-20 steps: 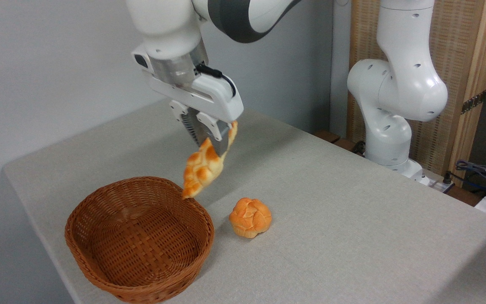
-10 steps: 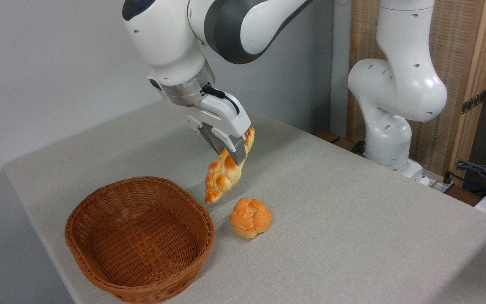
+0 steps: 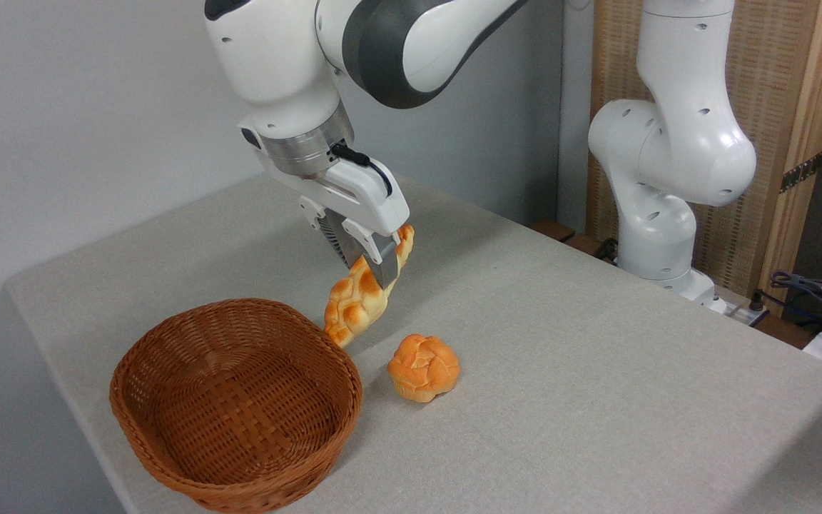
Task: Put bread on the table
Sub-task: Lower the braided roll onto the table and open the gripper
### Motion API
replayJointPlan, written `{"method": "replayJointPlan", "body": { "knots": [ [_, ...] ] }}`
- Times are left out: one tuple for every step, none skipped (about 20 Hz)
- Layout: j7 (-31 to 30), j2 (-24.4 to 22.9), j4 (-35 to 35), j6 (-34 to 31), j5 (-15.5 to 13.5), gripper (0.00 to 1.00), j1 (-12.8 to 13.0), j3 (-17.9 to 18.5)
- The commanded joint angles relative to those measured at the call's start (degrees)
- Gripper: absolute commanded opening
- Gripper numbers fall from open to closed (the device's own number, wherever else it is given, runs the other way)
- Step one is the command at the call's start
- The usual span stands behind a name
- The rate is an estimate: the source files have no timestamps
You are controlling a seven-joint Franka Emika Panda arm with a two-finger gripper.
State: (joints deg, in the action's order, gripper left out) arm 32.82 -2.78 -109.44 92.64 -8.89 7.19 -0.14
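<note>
A grey-beige worktop (image 3: 561,371) is seen with a braided loaf held above it.

The bread (image 3: 361,300) is clamped near its upper end in the hand (image 3: 372,260), hanging tilted down-left, its lower tip just beside the wicker basket (image 3: 236,407) rim. A round bun (image 3: 423,368) lies on the cloth nearby, apart.
</note>
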Motion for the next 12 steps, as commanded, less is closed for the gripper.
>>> {"method": "replayJointPlan", "body": {
  "knots": [
    [1.0,-0.1,-0.2,0.7,0.7,1.0,0.2,-0.4],
    [1.0,-0.1,-0.2,0.7,0.7,1.0,0.2,-0.5],
    [1.0,-0.1,-0.2,0.7,0.8,1.0,0.2,-0.5],
    [1.0,-0.1,-0.2,0.7,0.8,1.0,0.2,-0.5],
    [1.0,-0.1,-0.2,0.7,1.2,1.0,0.2,-0.5],
    [1.0,-0.1,-0.2,0.7,1.7,1.0,0.2,-0.5],
    [1.0,-0.1,-0.2,0.7,1.8,1.0,0.2,-0.5],
    [1.0,-0.3,-0.1,0.7,2.0,1.0,0.2,-0.5],
    [1.0,-0.5,0.3,0.8,2.1,1.0,0.1,-0.5],
    [1.0,-0.6,0.6,1.0,3.1,1.0,0.1,-0.5],
    [1.0,-0.8,0.7,1.5,4.3,1.0,0.1,-0.5],
    [1.0,-0.9,1.0,2.9,5.5,1.0,0.1,-0.5]
  ]
}}
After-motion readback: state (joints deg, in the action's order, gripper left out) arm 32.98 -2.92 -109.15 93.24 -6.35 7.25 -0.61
